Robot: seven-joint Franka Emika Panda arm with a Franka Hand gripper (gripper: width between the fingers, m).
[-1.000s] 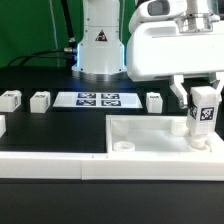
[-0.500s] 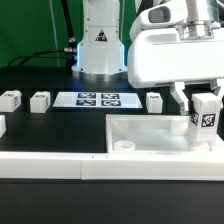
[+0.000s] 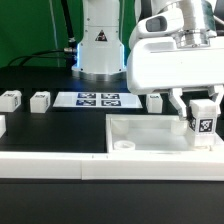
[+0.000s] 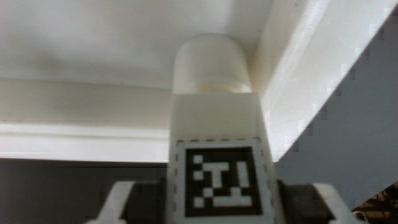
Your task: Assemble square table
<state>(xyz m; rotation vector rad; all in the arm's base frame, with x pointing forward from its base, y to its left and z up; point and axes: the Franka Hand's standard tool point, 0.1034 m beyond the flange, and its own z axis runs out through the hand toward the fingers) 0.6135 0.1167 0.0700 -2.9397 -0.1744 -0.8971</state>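
The white square tabletop [image 3: 150, 139] lies on the black table at the exterior view's right, with raised edges and a round socket [image 3: 124, 145] at its near corner. My gripper [image 3: 201, 118] is shut on a short white tagged leg [image 3: 203, 117] and holds it upright over the tabletop's near right corner. In the wrist view the leg [image 4: 217, 110] runs from between my fingers down toward the tabletop's corner [image 4: 267, 50], its tag facing the camera. Three more legs lie on the table: two at the left [image 3: 10, 99] [image 3: 40, 100] and one near the middle [image 3: 154, 101].
The marker board [image 3: 97, 99] lies flat behind the tabletop, before the robot base [image 3: 98, 50]. A long white rail [image 3: 45, 161] runs along the front left, with a small white piece [image 3: 2, 126] at the left edge.
My gripper with the leg has moved down slightly over the tabletop. Nothing else has moved.
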